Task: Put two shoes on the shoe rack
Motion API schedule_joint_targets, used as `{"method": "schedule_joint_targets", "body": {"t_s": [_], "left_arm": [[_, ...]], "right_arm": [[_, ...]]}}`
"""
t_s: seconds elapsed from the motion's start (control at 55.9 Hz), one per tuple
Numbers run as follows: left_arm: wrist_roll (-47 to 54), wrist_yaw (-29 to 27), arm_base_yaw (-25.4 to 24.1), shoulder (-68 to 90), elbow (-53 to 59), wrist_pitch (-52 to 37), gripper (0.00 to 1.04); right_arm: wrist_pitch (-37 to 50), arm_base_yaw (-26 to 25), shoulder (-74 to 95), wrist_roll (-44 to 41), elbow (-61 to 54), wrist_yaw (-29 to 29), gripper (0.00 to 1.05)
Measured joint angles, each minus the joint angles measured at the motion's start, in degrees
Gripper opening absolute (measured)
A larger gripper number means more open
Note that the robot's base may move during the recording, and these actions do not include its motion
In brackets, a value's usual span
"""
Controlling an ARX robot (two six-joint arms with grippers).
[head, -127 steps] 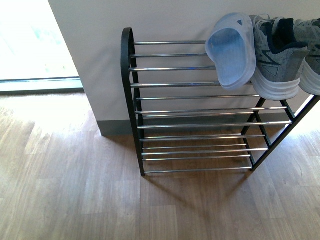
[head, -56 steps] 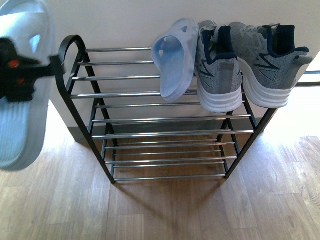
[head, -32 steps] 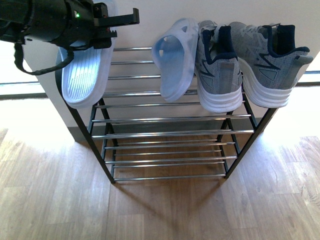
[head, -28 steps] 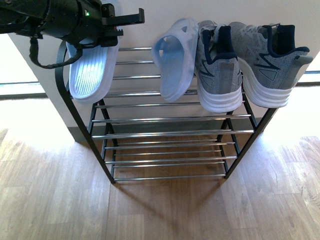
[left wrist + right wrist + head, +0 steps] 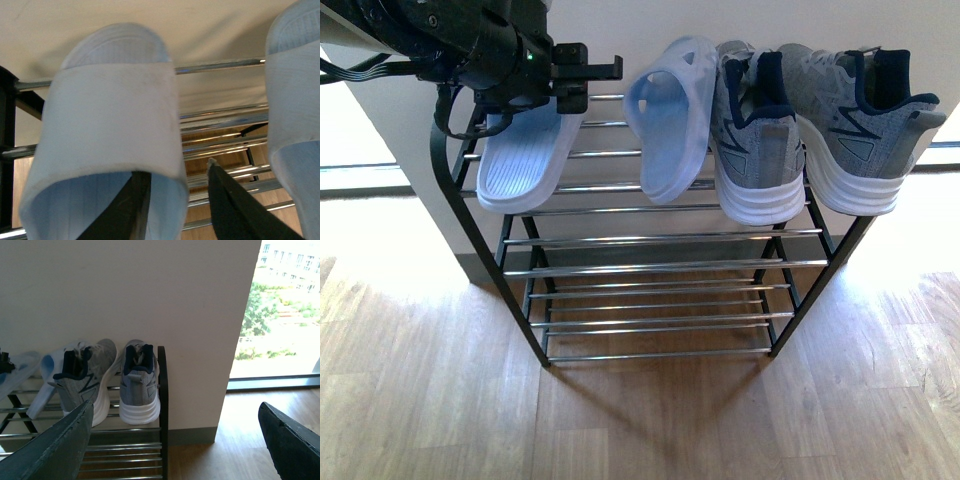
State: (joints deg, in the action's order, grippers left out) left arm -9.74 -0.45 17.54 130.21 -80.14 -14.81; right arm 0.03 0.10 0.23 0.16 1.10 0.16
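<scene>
The left hand (image 5: 582, 78) has let go of the blue slide (image 5: 523, 160), one finger inside under the strap. The slide lies on the shoe rack (image 5: 650, 236) top tier, long axis across the rods, left of its mate (image 5: 670, 115). The right hand (image 5: 175, 440) is wide and well apart.

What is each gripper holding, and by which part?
Left gripper holds nothing, having let go of the blue slide; right gripper holds nothing.

Pale blue slide (image 5: 107, 125) over chrome rods (image 5: 220, 117), one dark jaw inside it, one outside.
</scene>
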Motion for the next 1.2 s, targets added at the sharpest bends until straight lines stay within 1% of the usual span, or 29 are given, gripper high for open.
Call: {"method": "schedule_joint_targets", "body": {"t_s": [0.072,0.143,0.161,0.197,0.215,0.268,0.286,0.358,0.465,0.519,0.59,0.733,0.858,0.894,1.019,1.198], "left_arm": [[0.07,-0.31,0.39,-1.95,2.54,-2.32,0.53],[0.04,-1.88,1.29,-5.81,7.06,-5.75,0.69],[0.00,-2.80,1.73,-7.52,8.85,-7.17,0.74],[-0.02,-3.52,2.25,-9.88,11.37,-9.07,0.81],[-0.02,-4.26,2.64,-11.85,13.42,-10.56,0.87],[-0.17,-5.38,3.28,-15.17,17.03,-12.94,0.95],[-0.15,-5.62,3.43,-15.87,17.81,-13.46,0.97],[-0.11,-7.93,4.22,-20.74,23.69,-17.18,0.95],[-0.15,-11.39,4.76,-27.36,32.00,-21.55,0.95],[-0.07,-13.70,4.76,-33.16,38.77,-24.55,0.95],[1.36,-18.62,4.81,-42.36,48.70,-27.89,0.95],[1.33,-24.17,4.87,-56.00,61.46,-26.38,0.95],[0.28,-27.36,4.11,-68.61,70.14,-21.33,0.95],[-0.44,-27.56,3.39,-73.64,73.05,-19.71,0.95],[-2.62,-27.06,-0.17,-82.25,78.18,-17.42,0.95],[-3.61,-26.75,-0.68,-82.97,78.47,-17.42,0.95]], "right_arm": [[0.00,0.00,0.02,0.00,0.00,-0.02,0.96],[0.00,0.00,0.00,0.00,0.00,-0.02,0.96],[0.00,0.00,0.00,0.00,0.00,-0.02,0.96],[0.00,0.00,0.02,0.00,0.00,-0.02,0.96],[0.00,0.00,0.00,0.00,0.00,-0.02,0.96],[0.00,0.00,0.00,0.00,0.00,-0.02,0.96],[0.00,0.00,0.02,0.00,0.00,-0.02,0.96],[0.00,0.00,0.02,0.00,0.00,-0.02,0.96],[0.00,0.00,0.00,0.00,0.00,-0.02,0.96],[0.00,0.00,0.00,0.00,0.00,0.00,0.96],[0.00,0.00,0.02,0.00,0.00,-0.02,0.96],[0.00,0.00,0.02,0.00,0.00,-0.02,0.96],[0.00,0.00,0.00,0.00,0.00,-0.02,0.96],[0.00,0.00,0.00,0.00,0.00,-0.02,0.96],[0.00,0.00,0.02,0.00,0.00,0.00,0.96],[0.00,0.00,0.02,0.00,0.00,-0.02,0.96]]}}
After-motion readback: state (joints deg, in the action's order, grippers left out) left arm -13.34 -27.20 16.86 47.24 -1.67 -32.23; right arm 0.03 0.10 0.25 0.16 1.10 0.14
